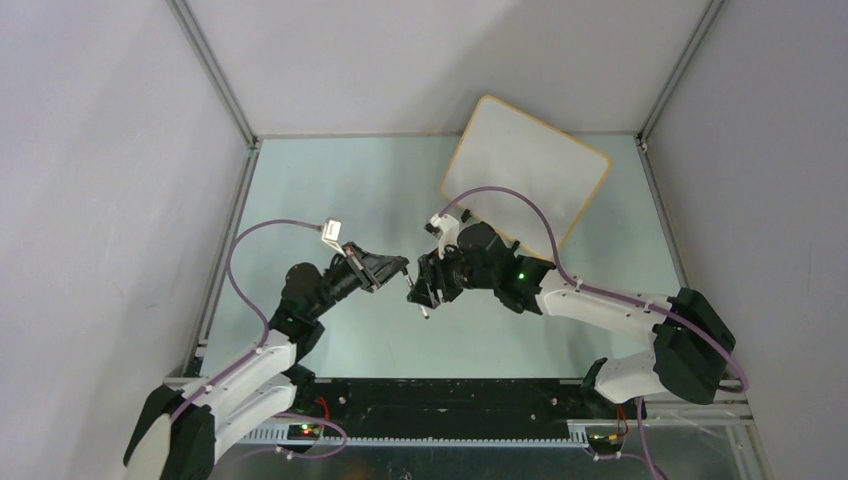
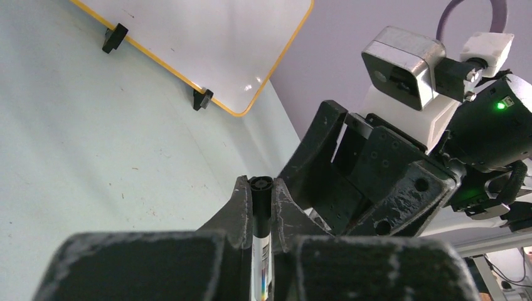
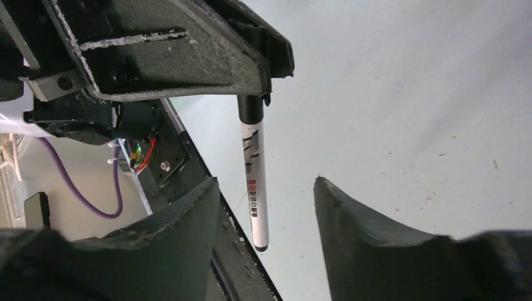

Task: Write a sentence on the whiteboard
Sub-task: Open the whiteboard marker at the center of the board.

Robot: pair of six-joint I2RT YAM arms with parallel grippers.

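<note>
white and unmarked, the whiteboard (image 1: pixel 525 168) stands at the back, right of centre, close to the right arm; no sentence on it yet. left gripper (image 1: pixel 398 268) and right gripper (image 1: pixel 428 285) meet nose to nose.

left wrist: our fingers pinch the marker (image 2: pixel 261 241) at its black cap (image 2: pixel 260 186).

right wrist: jaws spread, straddling the barrel (image 3: pixel 255 182), not touching.

we judge uncapping is in hand; next, clamp the barrel and pull straight.

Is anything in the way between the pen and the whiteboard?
Yes. The right end effector, open around the marker that the left end effector holds, sits between it and the whiteboard. Nothing else visible does.
</note>
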